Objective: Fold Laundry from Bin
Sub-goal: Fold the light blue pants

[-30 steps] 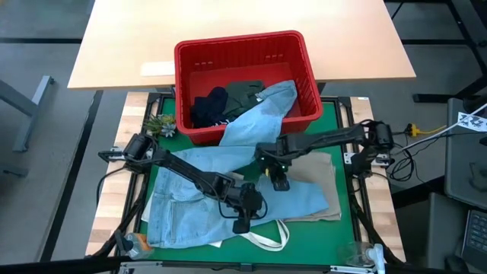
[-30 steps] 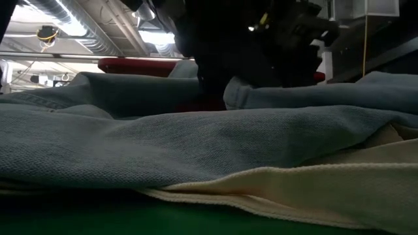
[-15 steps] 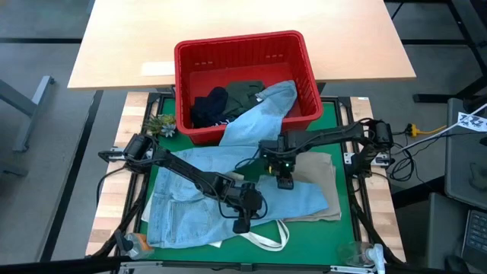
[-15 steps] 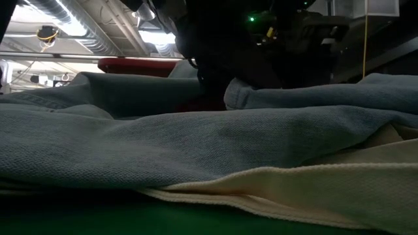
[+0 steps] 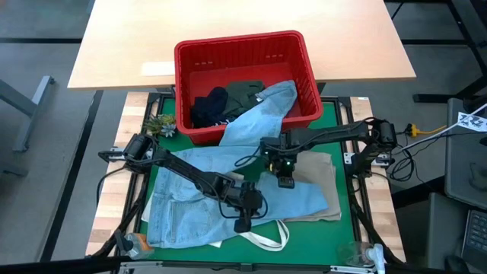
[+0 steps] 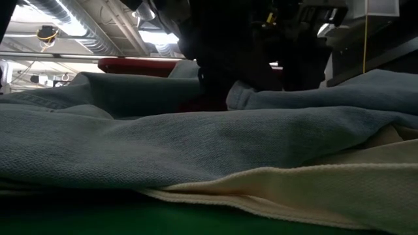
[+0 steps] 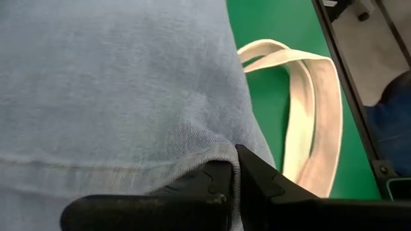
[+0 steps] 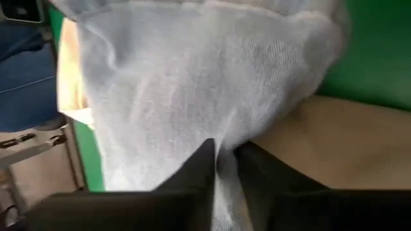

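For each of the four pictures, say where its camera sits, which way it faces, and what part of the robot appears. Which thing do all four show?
High: overhead, facing down on bin, left gripper, right gripper.
Low: table height, across jeans; dark arms above.
Left wrist: past pinching fingers onto the jeans' hem, tote strap.
Right wrist: past fingers nipping denim.
All four share the jeans.

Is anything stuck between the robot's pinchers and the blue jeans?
Nothing visible. The left end effector is shut on a fold of the jeans, and the right end effector pinches the jeans too. The tote strap lies off to the side on the green mat.
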`<state>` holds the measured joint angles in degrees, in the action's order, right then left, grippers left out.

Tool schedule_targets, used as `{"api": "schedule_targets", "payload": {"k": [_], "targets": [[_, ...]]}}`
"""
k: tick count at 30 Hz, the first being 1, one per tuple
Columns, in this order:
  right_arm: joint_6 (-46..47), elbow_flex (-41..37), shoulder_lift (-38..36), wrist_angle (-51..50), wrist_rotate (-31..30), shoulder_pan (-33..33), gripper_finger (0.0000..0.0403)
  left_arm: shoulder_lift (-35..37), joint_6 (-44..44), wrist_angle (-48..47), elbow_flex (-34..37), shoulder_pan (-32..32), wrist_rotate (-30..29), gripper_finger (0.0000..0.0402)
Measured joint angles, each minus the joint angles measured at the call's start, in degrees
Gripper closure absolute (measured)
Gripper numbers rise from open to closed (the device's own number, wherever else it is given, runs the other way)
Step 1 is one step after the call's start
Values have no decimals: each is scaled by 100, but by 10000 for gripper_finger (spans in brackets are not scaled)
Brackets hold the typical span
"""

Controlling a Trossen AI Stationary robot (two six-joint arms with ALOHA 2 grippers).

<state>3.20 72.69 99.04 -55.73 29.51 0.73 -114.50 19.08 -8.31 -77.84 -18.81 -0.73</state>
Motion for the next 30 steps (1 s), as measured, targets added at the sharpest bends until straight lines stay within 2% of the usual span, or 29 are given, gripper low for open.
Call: {"api": "schedule_targets", "payload": {"k": [2,5,8,13,17,21,25,30], "targets": [[-1,0,0,-50,129,0,388,0,29,10,0,11,-37,393],[176,0,0,-172,115,-56,388,0,173,18,0,17,-162,393],[396,0,-120,-391,-125,-156,382,49,316,26,0,34,-396,397],[828,0,-817,-662,-862,-417,397,279,291,189,0,216,-711,399],[1909,0,-1668,-737,-1664,-702,392,559,-46,744,0,599,-787,399],[3200,0,-2618,-727,-2554,-1045,399,702,-728,1992,-4,1065,-700,400],[4582,9,-3525,-696,-3718,-1416,396,764,-1174,3048,-24,1540,-382,400],[5660,50,-4329,-408,-5022,-1818,400,763,-1577,3063,-556,2007,-87,401]]}}
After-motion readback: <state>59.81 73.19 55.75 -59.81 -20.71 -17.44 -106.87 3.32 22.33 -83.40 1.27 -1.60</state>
